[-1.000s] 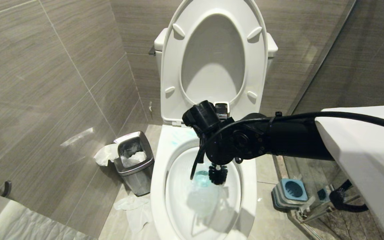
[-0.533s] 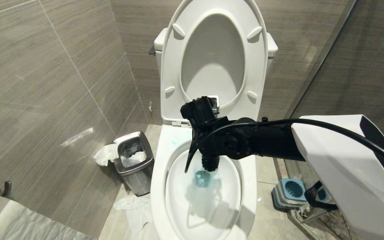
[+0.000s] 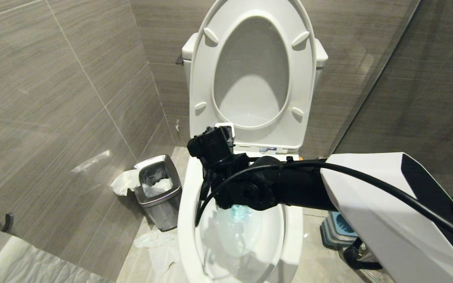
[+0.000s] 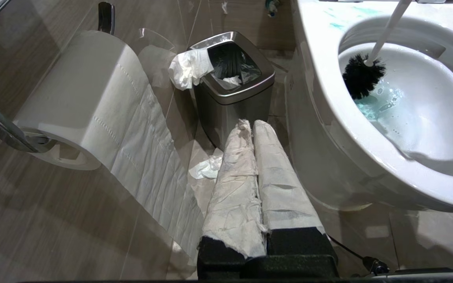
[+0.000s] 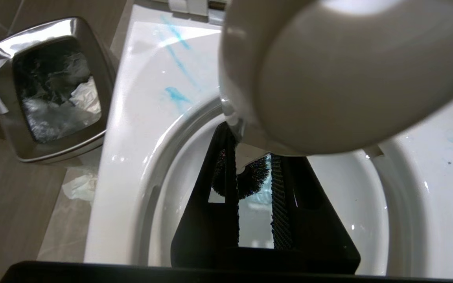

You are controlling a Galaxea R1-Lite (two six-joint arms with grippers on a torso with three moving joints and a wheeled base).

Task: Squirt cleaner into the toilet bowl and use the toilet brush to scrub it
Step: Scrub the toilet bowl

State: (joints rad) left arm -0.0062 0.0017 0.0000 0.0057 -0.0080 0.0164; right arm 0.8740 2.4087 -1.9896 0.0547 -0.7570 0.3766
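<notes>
I have the toilet bowl ahead with its seat up. Cleaner is already in: turquoise streaks lie on the rim and the water below is tinted pale blue, so I judge the squirting done and the scrubbing under way. My right end effector hangs over the bowl, pinching the handle of the toilet brush. Its dark bristle head sits low inside against the left-hand wall, just above the water. I'd say most of the bowl's wall is left to scrub. My left end effector is parked beside the toilet, pressed together, holding nothing.
</notes>
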